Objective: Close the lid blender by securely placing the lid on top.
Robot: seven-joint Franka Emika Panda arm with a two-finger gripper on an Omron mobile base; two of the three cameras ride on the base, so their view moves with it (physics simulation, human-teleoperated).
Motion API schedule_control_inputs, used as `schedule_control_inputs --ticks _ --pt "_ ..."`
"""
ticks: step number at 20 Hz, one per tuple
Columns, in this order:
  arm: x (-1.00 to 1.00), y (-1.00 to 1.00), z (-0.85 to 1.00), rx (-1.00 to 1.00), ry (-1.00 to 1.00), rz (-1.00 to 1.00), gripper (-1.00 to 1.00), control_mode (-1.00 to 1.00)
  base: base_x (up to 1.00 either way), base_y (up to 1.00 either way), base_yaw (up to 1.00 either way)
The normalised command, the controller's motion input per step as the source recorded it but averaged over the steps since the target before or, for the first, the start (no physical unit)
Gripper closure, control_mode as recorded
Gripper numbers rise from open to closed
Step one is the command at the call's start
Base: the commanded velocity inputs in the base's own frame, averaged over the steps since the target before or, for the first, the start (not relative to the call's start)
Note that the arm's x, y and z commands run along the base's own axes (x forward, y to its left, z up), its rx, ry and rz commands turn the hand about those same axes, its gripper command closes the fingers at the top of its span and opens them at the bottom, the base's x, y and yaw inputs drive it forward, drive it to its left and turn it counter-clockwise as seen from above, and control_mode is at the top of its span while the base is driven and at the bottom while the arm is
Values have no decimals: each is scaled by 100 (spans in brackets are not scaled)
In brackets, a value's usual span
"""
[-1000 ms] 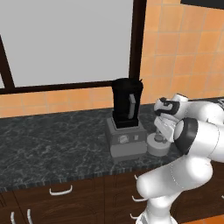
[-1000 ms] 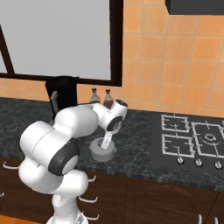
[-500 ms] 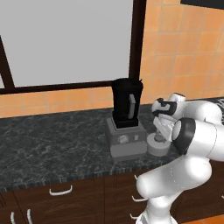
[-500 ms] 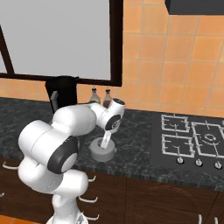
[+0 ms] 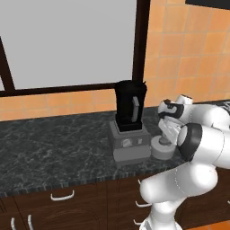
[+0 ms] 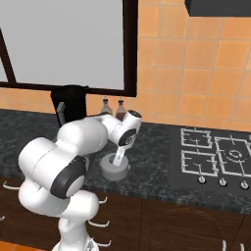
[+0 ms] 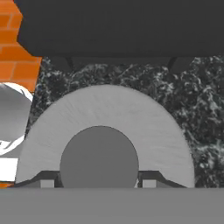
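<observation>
So the lid [image 7: 105, 127] sits flat on the dark counter [image 5: 54, 143] right under the gripper [image 7: 99, 183], its darker knob [image 7: 99, 157] between the two fingertips [image 7: 46, 180], one at 9 o'clock and one at 3. Can't tell if they're actually squeezing it. The blender [image 5: 130, 123] stands just beside the lid at about 9 o'clock in the left base view, jar uncovered, inside too dark to see.

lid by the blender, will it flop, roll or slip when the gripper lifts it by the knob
The lid looks like a thick flat disc, so probably stiff. Lying flat on the counter, it shouldn't roll. The round knob sits between the fingertips, so it might swivel or slip.
</observation>
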Motion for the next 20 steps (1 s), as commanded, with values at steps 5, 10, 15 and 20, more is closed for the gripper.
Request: schedule_control_inputs --ticks 5,10,15,20 --pt "-6 -51 93 17 -10 0 100 -100 0 0 0" --pt "-20 -43 100 25 -19 -7 100 -100 0 0 0" --pt "-28 -14 100 25 -25 -13 100 -100 0 0 0" --pt "-31 -1 100 23 -17 -19 100 -100 0 0 0"
